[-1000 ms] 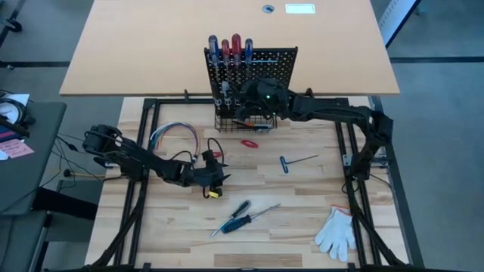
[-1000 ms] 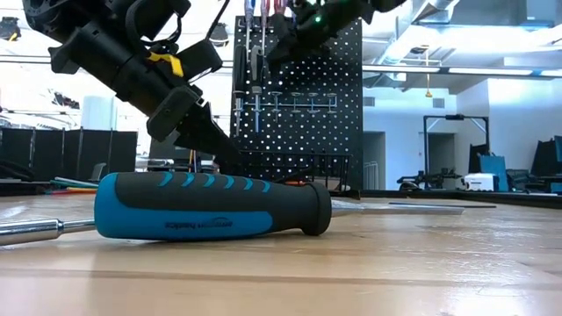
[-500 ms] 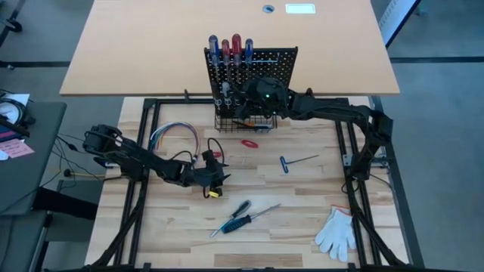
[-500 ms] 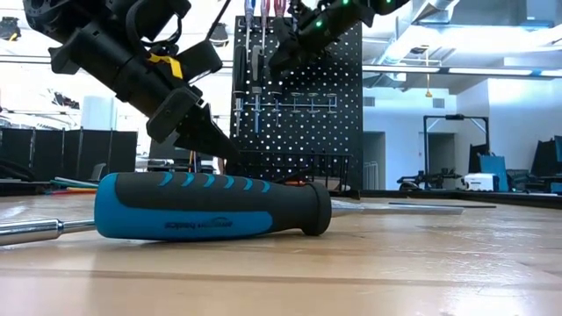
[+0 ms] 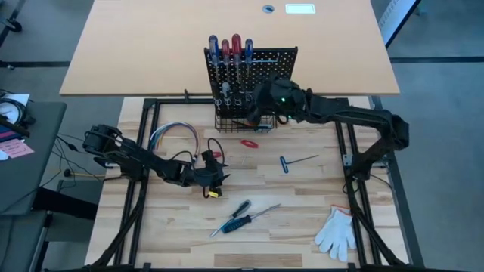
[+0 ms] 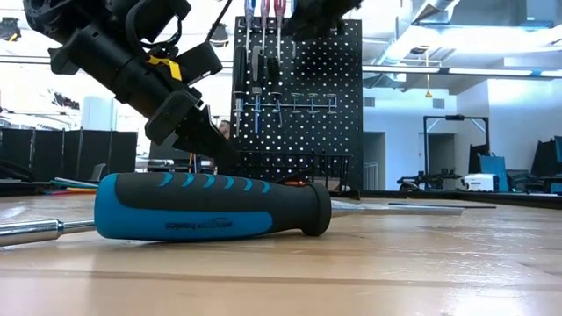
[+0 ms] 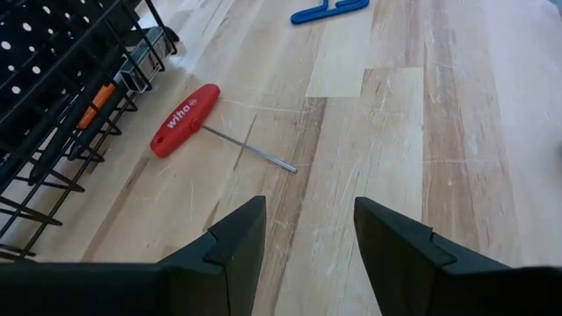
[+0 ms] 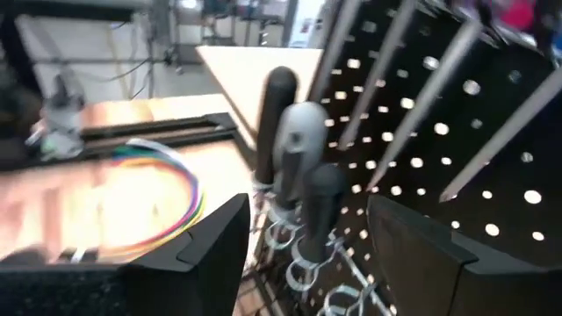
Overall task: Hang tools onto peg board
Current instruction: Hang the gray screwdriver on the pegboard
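The peg board (image 5: 268, 64) stands upright at the table's far middle. Red- and blue-handled screwdrivers (image 5: 229, 47) hang along its top, and dark-handled tools (image 8: 294, 149) stand in its ring holders (image 6: 299, 104). My right gripper (image 5: 257, 107) hovers open just in front of those handles, touching none. My left gripper (image 7: 307, 237) is open low over the wood, near a red T-handle key (image 7: 184, 118) that lies flat. A blue T-handle key (image 5: 291, 161) and two screwdrivers (image 5: 242, 215) also lie on the table. One blue-and-black handle (image 6: 211, 218) fills the low view.
A white glove (image 5: 336, 233) lies at the near right. A looped wire bundle (image 5: 174, 136) lies at the left, beside my left arm. A black wire basket (image 5: 242, 122) sits at the board's base. A tan tabletop (image 5: 151, 45) lies beyond the board.
My right gripper has drawn back from the ring holders, up and toward the table's right edge. It now stands clear of the dark handles, which stay upright in their rings.
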You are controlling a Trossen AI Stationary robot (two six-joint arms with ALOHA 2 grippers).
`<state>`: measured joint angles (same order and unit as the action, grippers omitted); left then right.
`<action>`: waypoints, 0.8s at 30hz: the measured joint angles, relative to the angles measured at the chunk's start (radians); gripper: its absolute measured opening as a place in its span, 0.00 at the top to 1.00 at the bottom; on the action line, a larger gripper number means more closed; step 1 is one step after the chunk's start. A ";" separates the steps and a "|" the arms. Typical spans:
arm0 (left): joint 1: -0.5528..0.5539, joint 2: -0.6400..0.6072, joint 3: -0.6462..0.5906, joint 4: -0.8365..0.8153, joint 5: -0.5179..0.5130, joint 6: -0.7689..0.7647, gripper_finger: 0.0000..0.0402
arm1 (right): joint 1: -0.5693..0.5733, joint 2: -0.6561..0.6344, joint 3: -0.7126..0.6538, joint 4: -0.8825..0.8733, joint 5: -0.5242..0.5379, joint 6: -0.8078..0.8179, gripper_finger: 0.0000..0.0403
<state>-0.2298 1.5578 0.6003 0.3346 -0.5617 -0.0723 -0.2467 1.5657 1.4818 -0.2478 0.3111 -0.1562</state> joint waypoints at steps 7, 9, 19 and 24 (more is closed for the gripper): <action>0.000 0.000 0.000 -0.037 -0.001 -0.001 0.58 | 0.123 -0.084 -0.103 -0.077 -0.002 -0.064 0.41; 0.000 0.000 0.000 -0.037 -0.001 -0.002 0.58 | 0.156 -0.114 -0.185 -0.043 -0.019 -0.056 0.41; 0.000 0.000 0.000 -0.009 -0.001 0.056 0.58 | 0.361 -0.031 -0.655 0.515 -0.235 0.179 0.41; -0.004 0.000 0.001 0.024 -0.001 0.062 0.58 | 0.440 0.179 -0.722 0.893 -0.237 0.185 0.41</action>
<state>-0.2339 1.5574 0.6010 0.3583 -0.5624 -0.0105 0.1931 1.7445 0.7596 0.6456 0.0736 0.0284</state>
